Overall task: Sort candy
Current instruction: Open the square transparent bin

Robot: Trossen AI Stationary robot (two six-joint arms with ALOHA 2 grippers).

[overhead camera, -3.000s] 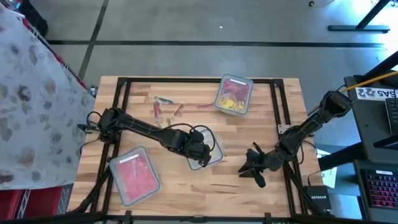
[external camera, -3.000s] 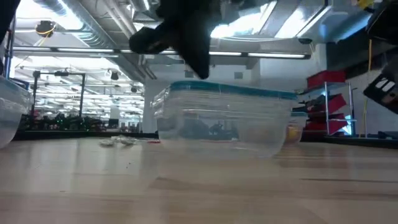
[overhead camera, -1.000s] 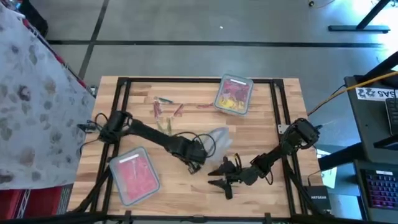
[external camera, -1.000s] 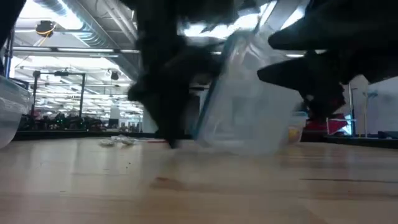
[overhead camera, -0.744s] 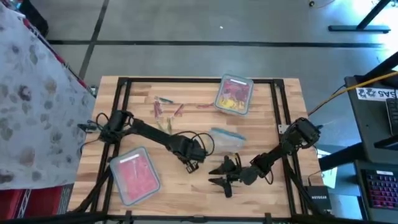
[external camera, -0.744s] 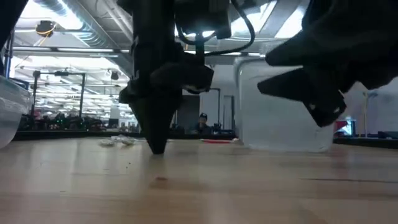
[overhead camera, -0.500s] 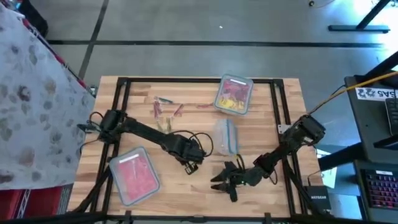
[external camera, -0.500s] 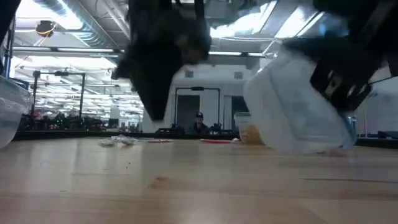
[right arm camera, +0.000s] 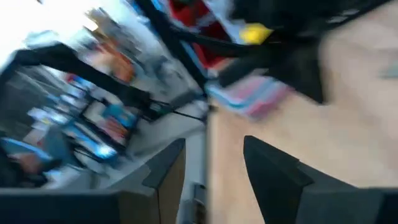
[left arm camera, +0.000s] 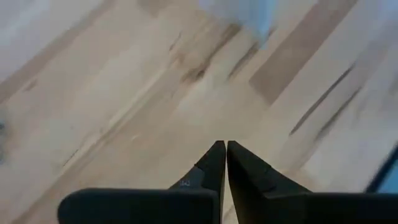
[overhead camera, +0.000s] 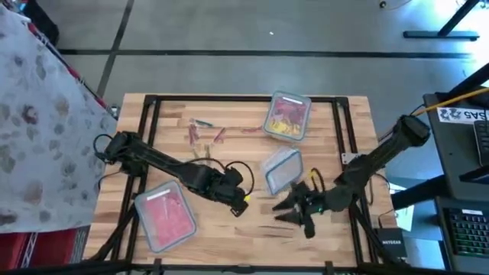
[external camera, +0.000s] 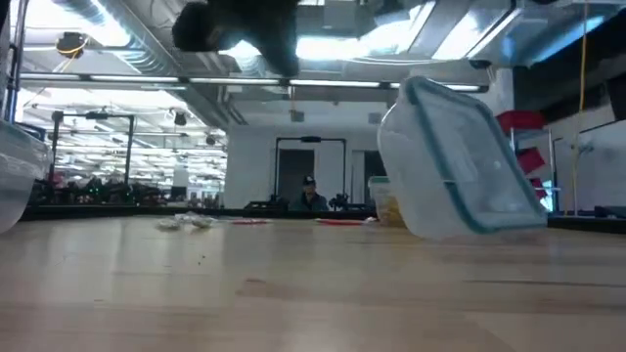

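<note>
- Wooden table with a black frame fills the high view; in the low view an open workshop with ceiling lights and a person far off lies beyond it.
- Left arm reaches from the table's left edge toward the middle. The left gripper hangs over bare wood, its fingers pressed together and holding nothing, as the left wrist view shows.
- Right arm comes in from the right edge. The right gripper is held high near the front, fingers spread wide with nothing between them.
- Three clear containers: one with pink pieces at the front left, one with yellow and red pieces at the back, and an empty one tipped on its edge in the middle, just beyond the right gripper. The low view shows it leaning, not flat.
- Loose candy lies scattered at the back left of the table, well apart from both grippers, between the frame's back rail and the left arm.
- From the left gripper the candy lies toward the back and the left; the right gripper is farther off, with the tilted container between. I judge the left arm the nearer one for the next pick.
- The scatter runs roughly across the table from left to right. Which way each piece's long axis points is too small to tell.
- Before a pick, the shut left fingers would need to part.
</note>
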